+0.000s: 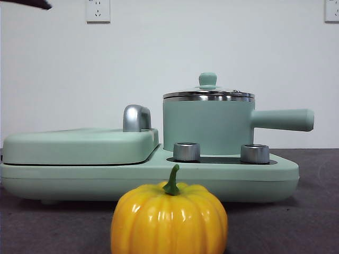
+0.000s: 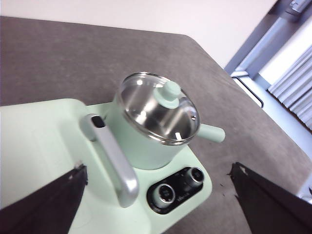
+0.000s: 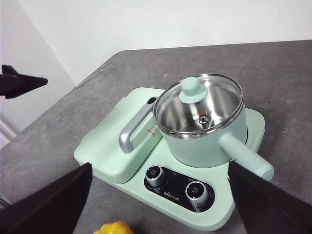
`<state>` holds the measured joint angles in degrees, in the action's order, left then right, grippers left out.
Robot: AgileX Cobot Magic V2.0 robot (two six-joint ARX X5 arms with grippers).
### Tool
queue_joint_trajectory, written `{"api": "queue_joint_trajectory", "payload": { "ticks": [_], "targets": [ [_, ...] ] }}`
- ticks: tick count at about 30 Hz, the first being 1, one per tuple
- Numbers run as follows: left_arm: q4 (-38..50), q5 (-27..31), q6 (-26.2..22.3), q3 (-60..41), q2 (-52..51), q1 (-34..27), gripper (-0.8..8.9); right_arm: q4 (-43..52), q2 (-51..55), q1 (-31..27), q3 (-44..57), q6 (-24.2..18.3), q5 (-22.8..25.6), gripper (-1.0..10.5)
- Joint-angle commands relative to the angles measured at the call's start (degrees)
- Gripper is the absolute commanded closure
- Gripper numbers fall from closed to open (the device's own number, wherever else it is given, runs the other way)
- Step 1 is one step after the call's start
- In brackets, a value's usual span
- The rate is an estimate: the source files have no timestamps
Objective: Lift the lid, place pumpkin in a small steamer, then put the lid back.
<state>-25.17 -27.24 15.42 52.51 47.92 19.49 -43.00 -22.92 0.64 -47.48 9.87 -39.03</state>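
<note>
- Left gripper: jaws spread wide apart, nothing between them, hanging up high over the cooker. The lid is straight ahead of it and below, seated on the small steamer, mint knob sticking up.
- Right gripper: jaws also wide apart and empty, also up high. The same lid is ahead and below this one too.
- Hard to call which is nearer. In both wrist views the knob sits roughly centred between the jaws, so I'd guess either could drop on it.
- Steamer's long handle points off toward the right gripper's side, and the lid is still on, so step one isn't done.
- Pumpkin lies on the table just below the right gripper, in front of the cooker's dials, so I'd judge that arm better placed for it.
- Chrome griddle handle is beside the pot, on the left gripper's side.
</note>
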Motion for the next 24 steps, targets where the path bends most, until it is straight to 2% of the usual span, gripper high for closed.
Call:
{"api": "queue_joint_trajectory", "payload": {
  "ticks": [1, 10, 14, 24],
  "targets": [
    [-2.4, -0.3, -2.7, 4.1, 4.9, 2.0, 3.37, 0.5, -0.2, 0.0, -0.6, 0.7, -0.2, 5.0],
    [-14.1, 2.4, -6.2, 22.4, 25.7, 10.0, 3.37, 0.4, -0.2, 0.0, -0.6, 0.6, -0.2, 5.0],
    [-16.6, 7.1, -8.7, 31.6, 35.2, 13.6, 3.37, 0.3, -0.2, 0.0, -0.6, 0.6, -0.2, 5.0],
    [-17.0, 17.4, -10.6, 48.0, 53.9, 20.2, 3.46, -0.6, -0.2, 0.0, -0.6, 0.6, -0.2, 5.0]
  ]
}}
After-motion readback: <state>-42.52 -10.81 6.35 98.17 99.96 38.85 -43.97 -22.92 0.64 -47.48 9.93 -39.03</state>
